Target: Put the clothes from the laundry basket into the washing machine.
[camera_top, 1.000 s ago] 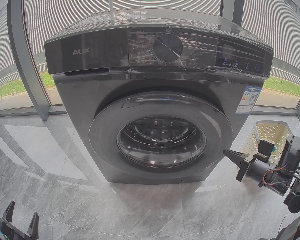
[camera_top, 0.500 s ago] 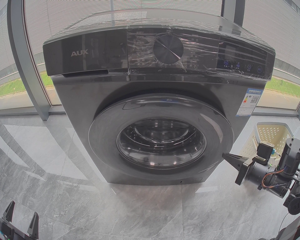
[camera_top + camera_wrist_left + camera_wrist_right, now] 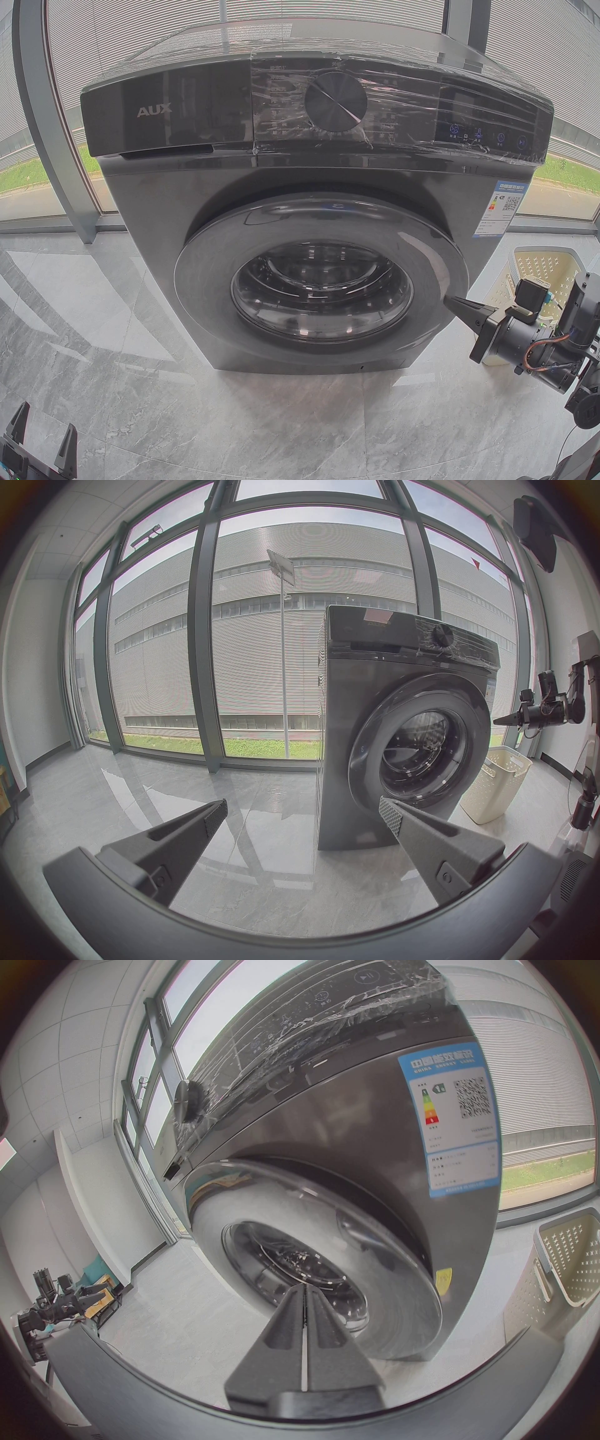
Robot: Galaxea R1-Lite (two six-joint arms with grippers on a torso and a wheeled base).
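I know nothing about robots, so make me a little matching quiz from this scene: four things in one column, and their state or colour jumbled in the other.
Things:
1. washing machine door
2. left gripper
3. right gripper
4. laundry basket

States:
A. fingers pressed together
B. cream-coloured, with perforated walls
C. round and shut
D. fingers spread apart

Pairs: 1-C, 2-D, 3-A, 4-B.
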